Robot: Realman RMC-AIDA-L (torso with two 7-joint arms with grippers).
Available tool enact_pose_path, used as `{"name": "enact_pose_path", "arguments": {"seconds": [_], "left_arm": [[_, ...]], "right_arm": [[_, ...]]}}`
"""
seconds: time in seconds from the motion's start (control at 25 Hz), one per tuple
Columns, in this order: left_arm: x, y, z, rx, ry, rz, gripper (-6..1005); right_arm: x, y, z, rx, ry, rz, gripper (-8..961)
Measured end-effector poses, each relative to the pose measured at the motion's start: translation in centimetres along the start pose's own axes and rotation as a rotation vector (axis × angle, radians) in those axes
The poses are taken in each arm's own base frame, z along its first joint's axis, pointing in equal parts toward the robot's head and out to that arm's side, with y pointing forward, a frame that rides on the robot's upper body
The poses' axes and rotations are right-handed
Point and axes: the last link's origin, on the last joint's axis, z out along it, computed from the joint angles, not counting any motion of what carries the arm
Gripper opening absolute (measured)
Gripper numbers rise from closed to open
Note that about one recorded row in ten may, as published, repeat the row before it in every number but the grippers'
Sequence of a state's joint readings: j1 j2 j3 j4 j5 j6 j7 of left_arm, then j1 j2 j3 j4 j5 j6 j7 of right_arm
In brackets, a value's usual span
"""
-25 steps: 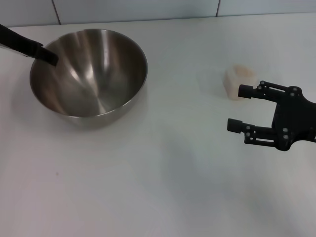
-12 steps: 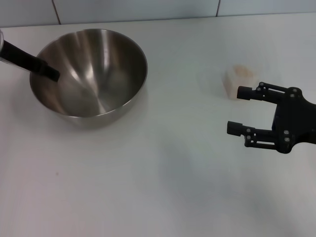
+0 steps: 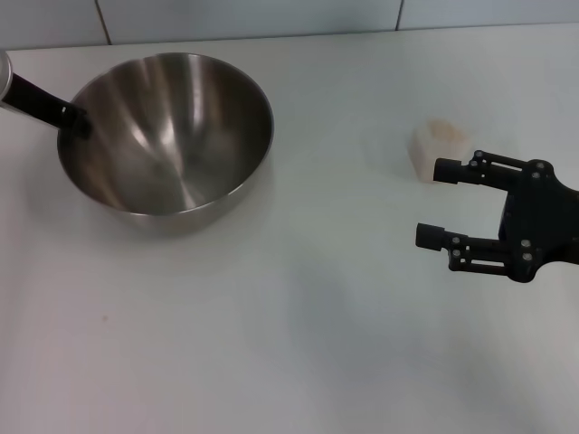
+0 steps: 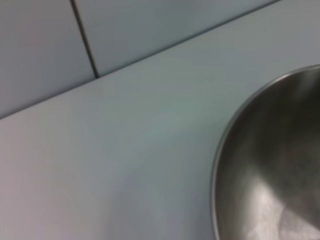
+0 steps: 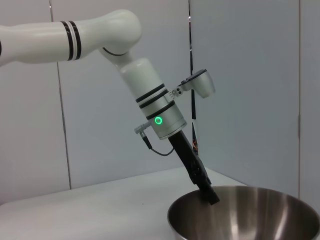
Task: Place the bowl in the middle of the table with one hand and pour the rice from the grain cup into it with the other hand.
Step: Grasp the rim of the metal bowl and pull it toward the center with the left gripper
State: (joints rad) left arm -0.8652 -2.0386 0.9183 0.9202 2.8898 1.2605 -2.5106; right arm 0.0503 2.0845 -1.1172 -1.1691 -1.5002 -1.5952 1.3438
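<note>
The steel bowl (image 3: 167,136) stands at the back left of the white table (image 3: 298,316); it also shows in the left wrist view (image 4: 270,170) and the right wrist view (image 5: 250,215). My left gripper (image 3: 71,117) is at the bowl's left rim, and the right wrist view shows it (image 5: 210,192) reaching down to that rim. The small translucent grain cup (image 3: 439,149) stands upright at the right, with pale rice (image 3: 443,129) showing at its top. My right gripper (image 3: 437,201) is open and empty, just in front of the cup, one fingertip close beside it.
A tiled wall (image 3: 244,16) runs along the table's back edge, close behind the bowl. The left arm (image 5: 100,35) slopes down from the upper left to the bowl.
My left gripper has moved down a little at the bowl's left rim. The bowl has shifted very slightly right. The right gripper and cup have hardly moved.
</note>
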Motion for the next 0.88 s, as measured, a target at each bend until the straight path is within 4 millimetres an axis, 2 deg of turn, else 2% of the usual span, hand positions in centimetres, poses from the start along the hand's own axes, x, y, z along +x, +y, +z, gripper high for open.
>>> {"name": "enact_pose_path", "arguments": {"seconds": [0.44, 0.88], "left_arm": [[-0.1, 0.1, 0.1, -0.002, -0.013, 0.015, 108], [0.4, 1.6, 0.3, -0.047, -0.02, 0.113, 90]], "right_arm": [[-0.1, 0.0, 0.1, 0.0, -0.001, 0.0, 774], [0.0, -0.4, 0.5, -0.004, -0.005, 0.011, 774]]}}
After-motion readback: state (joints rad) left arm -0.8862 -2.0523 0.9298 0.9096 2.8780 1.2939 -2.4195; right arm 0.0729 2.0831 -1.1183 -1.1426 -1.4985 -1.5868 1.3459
